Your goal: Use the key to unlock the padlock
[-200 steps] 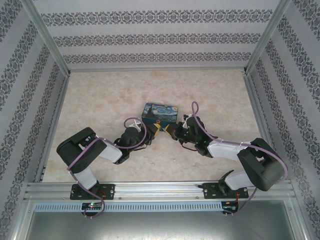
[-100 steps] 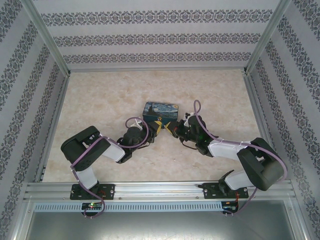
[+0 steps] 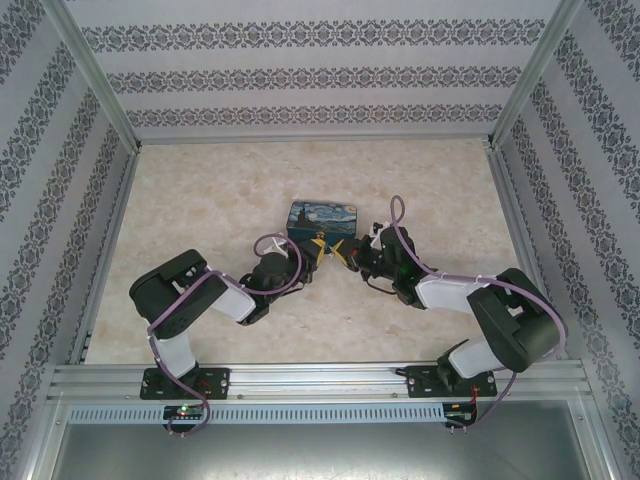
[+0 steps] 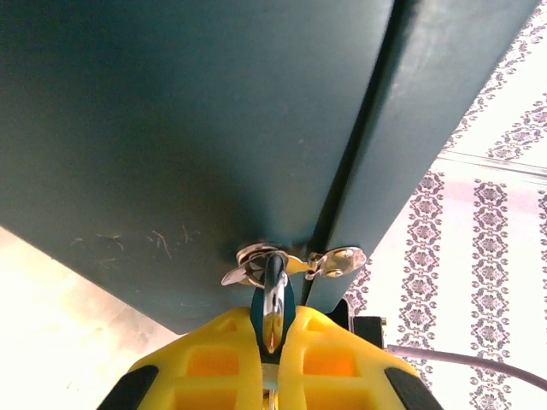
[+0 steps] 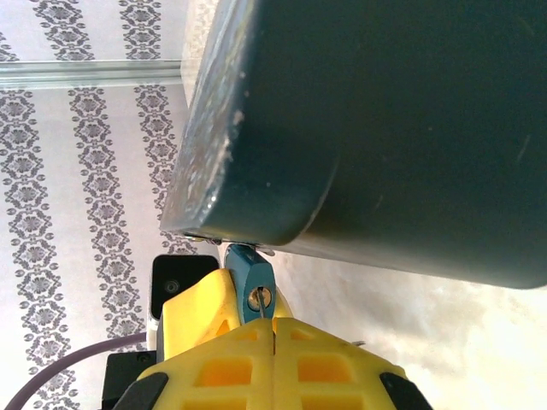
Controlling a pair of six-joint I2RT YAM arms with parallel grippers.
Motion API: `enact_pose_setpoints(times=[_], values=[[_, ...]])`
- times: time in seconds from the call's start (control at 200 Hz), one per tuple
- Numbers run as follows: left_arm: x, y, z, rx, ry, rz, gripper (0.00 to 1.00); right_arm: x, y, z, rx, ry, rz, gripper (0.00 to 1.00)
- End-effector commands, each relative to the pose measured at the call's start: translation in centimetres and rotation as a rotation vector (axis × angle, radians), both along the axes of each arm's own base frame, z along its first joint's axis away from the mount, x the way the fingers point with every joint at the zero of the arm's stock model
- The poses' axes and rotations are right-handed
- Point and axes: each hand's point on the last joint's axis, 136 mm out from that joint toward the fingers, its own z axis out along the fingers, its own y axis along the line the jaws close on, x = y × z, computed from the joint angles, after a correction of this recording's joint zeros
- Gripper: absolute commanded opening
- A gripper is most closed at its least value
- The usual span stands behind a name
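- Two grippers meeting at the near face of the painted box (image 3: 322, 219), mid-table: left gripper (image 3: 316, 246) clamped on the padlock (image 4: 255, 309) by its blue body, right gripper (image 3: 345, 250) pinched flat on the key (image 5: 259, 314), a mere sliver at the keyhole (image 5: 256, 296).
- Padlock hung by its thin shackle (image 4: 273, 290) from the hasp (image 4: 338, 260) on the box's near edge.
- Probably light, hard and slick; best gripped on the flat body sides, not the shackle. Key thin, apt to slip or twist.
- Pale marbled table (image 3: 200, 200); patterned walls (image 3: 300, 70) on three sides.
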Motion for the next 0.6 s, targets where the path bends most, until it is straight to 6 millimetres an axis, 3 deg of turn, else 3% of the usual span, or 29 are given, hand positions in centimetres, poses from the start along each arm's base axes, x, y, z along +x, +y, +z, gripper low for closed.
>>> enact_pose_setpoints(times=[0.0, 0.265, 0.595], values=[[-3.9, -5.4, 6.3, -0.187, -0.134, -0.239, 0.00, 1.1, 0.5, 1.8, 0.037, -0.063, 0.014, 0.00], [-4.3, -5.4, 7.0, -0.206, -0.143, -0.248, 0.00, 1.6, -1.5, 0.4, 0.007, -0.052, 0.014, 0.00], [-4.2, -6.0, 8.1, -0.231, -0.159, -0.253, 0.00, 1.6, -1.5, 0.3, 0.024, -0.039, 0.009, 0.00]])
